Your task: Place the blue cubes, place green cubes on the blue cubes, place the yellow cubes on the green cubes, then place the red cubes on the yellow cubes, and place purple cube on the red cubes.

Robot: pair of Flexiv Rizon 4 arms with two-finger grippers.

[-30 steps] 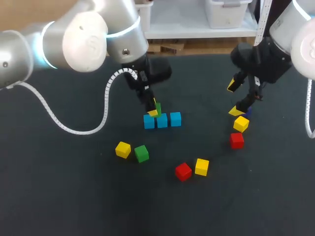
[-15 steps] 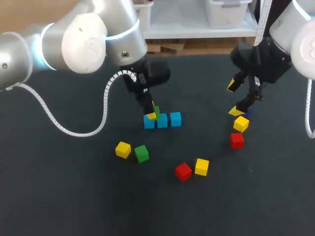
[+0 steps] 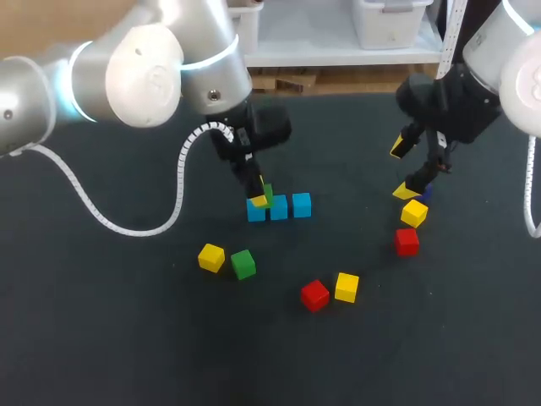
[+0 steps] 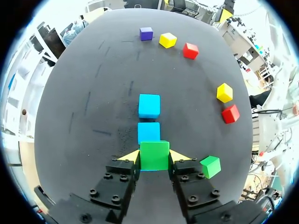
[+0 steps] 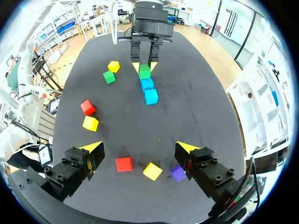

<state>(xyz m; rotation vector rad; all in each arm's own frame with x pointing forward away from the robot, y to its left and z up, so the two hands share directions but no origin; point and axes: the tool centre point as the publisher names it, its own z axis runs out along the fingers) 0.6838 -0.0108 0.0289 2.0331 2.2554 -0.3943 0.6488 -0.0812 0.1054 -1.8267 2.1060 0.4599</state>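
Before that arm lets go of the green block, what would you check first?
1. Left jaws grip the green cube from both sides: ok.
2. Three blue cubes lie in one row: ok.
3. Green cube is above the end blue cube of that row: ok.
4. Green cube already rests on that end cube: cannot tell, since the held cube hides the contact.
5. Right jaws stand open, well away from the blue row: ok.
6. Other green cube lies free with nothing on it, ready for the next pick: ok.
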